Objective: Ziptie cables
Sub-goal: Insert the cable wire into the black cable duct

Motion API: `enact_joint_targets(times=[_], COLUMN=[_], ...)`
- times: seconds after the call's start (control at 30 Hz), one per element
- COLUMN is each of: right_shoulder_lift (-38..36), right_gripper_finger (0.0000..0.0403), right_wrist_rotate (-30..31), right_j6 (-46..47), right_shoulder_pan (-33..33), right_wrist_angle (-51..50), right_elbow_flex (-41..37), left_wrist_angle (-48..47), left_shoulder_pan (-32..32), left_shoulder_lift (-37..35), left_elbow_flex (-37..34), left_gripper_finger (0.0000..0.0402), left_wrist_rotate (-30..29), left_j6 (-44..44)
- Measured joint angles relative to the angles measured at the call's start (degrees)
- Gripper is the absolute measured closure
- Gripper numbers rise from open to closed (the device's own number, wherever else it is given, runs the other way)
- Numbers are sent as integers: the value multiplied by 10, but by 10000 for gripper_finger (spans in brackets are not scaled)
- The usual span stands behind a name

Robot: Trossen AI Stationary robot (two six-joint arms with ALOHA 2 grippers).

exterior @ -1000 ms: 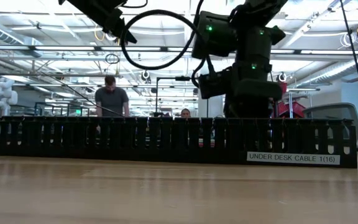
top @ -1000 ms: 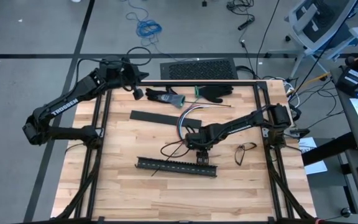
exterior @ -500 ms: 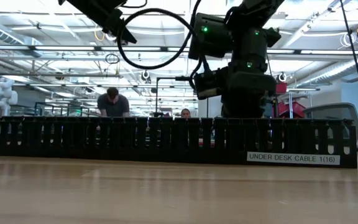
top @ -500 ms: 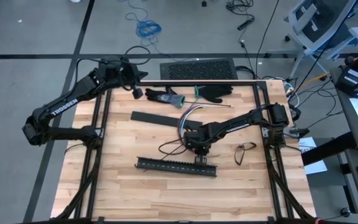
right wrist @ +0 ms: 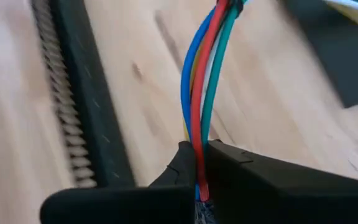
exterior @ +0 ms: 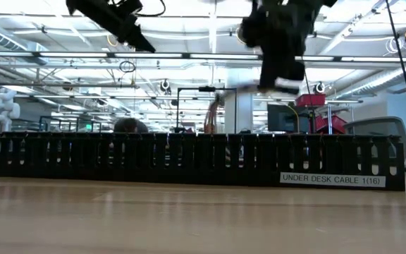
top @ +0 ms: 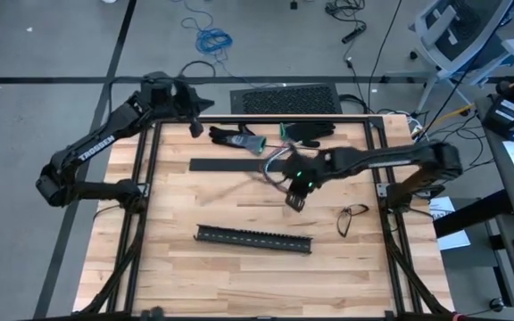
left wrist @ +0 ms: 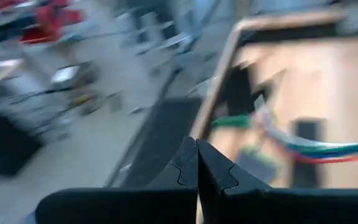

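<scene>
While the right claw (right wrist: 199,163) hangs above the middle of the table (top: 186,276), its fingers are pinched tight on the cables (right wrist: 202,81): thin blue, red, green and yellow strands running side by side in one slim bundle, straight up out of the grip. From above, the cables (top: 275,163) blur as a loose curve just beside that claw (top: 294,201), behind the long black slotted duct (top: 252,238). Over at the far left corner, the left claw (left wrist: 197,163) sits fully closed on nothing, clear of the wood.
</scene>
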Motion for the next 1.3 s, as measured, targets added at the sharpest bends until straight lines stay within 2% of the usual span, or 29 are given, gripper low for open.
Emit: enact_joint_targets(times=[0.13,0.23,0.33,0.5,0.63,0.83,1.07,1.2,1.3], right_shoulder_lift=[-42,-62,-63,-62,-67,-101,-169,-185,-184], right_gripper_finger=[396,396,396,396,396,396,396,396,396], right_wrist_rotate=[-17,-44,-75,-84,-82,-49,-2,25,24], right_j6=[43,62,74,72,76,86,84,86,86], right_shoulder_pan=[-11,-10,-2,27,33,17,-20,-49,-70], right_wrist_angle=[27,64,82,105,142,177,166,212,277], right_elbow_flex=[0,1,2,1,1,2,2,2,2], left_wrist_angle=[53,117,173,322,390,356,318,348,391], left_shoulder_pan=[-3,-28,-50,-74,-88,-64,50,105,116], left_shoulder_lift=[51,111,167,237,277,271,208,164,145], left_elbow_flex=[0,0,0,0,0,0,0,0,0], left_gripper_finger=[401,401,401,401,401,401,401,401,401], left_wrist_rotate=[125,150,152,171,265,279,278,289,353], left_j6=[-37,-86,-94,-153,-212,-217,-223,-301,-386])
